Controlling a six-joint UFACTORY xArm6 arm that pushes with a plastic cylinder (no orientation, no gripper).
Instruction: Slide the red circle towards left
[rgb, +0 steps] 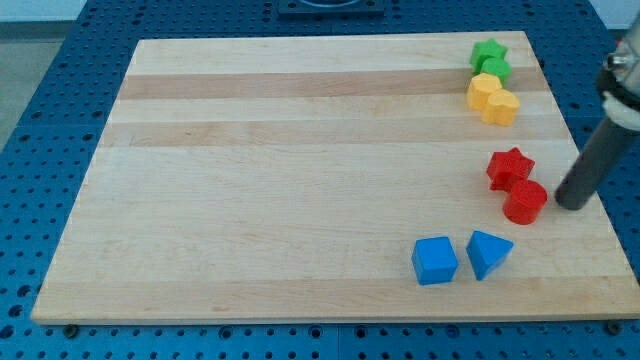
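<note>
The red circle (525, 201) lies on the wooden board (300, 150) at the view's right, touching the red star (510, 166) just above it. My rod comes down from the view's right edge, and my tip (570, 203) rests on the board just right of the red circle, a small gap apart from it.
A blue cube (434, 260) and a blue triangle (487, 252) lie below and left of the red circle. Two green blocks (490, 58) and two yellow blocks (493, 97) are stacked in a column at the top right corner. The board's right edge is close to my tip.
</note>
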